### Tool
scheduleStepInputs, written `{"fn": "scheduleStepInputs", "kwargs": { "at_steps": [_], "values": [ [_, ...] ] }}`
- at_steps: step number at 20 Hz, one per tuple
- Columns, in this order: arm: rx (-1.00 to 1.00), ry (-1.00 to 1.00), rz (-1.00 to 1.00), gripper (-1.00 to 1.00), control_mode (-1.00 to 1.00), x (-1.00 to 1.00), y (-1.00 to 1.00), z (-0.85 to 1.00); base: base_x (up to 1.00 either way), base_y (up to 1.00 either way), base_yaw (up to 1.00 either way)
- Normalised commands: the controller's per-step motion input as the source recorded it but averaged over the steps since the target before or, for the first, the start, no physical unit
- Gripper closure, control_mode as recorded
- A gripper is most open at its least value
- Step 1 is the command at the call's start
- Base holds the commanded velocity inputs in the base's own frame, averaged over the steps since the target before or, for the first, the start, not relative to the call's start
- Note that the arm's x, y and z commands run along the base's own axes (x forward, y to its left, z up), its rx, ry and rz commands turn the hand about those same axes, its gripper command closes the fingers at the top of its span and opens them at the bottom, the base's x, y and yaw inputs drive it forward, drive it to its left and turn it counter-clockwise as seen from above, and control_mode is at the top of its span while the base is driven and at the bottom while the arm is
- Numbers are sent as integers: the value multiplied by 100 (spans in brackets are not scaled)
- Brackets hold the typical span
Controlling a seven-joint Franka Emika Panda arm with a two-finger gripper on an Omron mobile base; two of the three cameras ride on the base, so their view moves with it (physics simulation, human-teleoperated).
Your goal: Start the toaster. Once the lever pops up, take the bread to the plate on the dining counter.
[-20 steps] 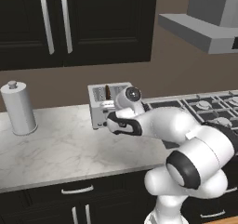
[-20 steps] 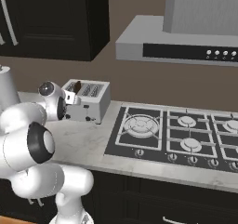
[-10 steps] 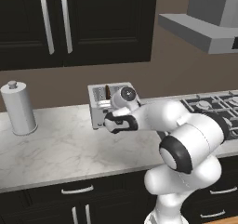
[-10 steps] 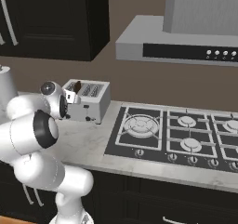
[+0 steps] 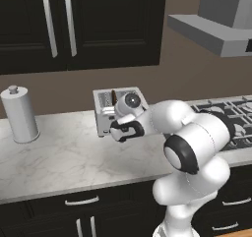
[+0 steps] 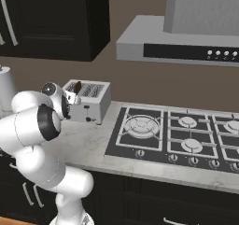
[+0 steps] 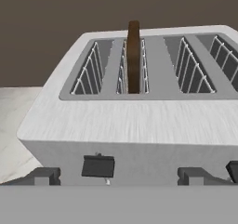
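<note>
The silver toaster (image 7: 135, 121) stands right in front of the hand, and I look down over its four slots. The bread (image 7: 133, 56), a thin dark brown slice, stands upright in the second slot from the left and sticks out above it. My gripper (image 7: 118, 176) is open, level with the toaster's front face, with its fingertips (image 7: 44, 175) wide apart. A black lever (image 7: 98, 166) sits between them, left of centre. In the base views the toaster (image 5: 110, 110) (image 6: 91, 100) sits at the back of the worktop. The plate and the dining counter are out of view.
A tall white canister (image 5: 19, 114) stands on the marbled worktop (image 5: 64, 157) to the toaster's left. The gas hob (image 6: 177, 133) lies to its right, under the range hood (image 6: 177, 44). Dark wall cabinets (image 5: 59, 24) hang above.
The arm's elbow has swung up and in towards the toaster. The hand has edged slightly closer to the toaster's front. The jaws have stayed open.
</note>
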Motion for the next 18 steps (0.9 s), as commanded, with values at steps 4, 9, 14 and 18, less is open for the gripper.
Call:
{"fn": "scheduleStepInputs", "kwargs": {
  "at_steps": [4, 9, 14, 18],
  "values": [
    [0, 0, 0, -100, -100, 0, 3, -9, 0, 0, 0],
    [0, 0, 1, -100, -100, 0, 1, -11, 0, 0, 0],
    [0, 0, 1, -100, -100, 0, 0, -8, 0, 0, 0],
    [0, 0, 0, -100, -100, 8, 0, 0, 0, 0, 0]
  ]
}}
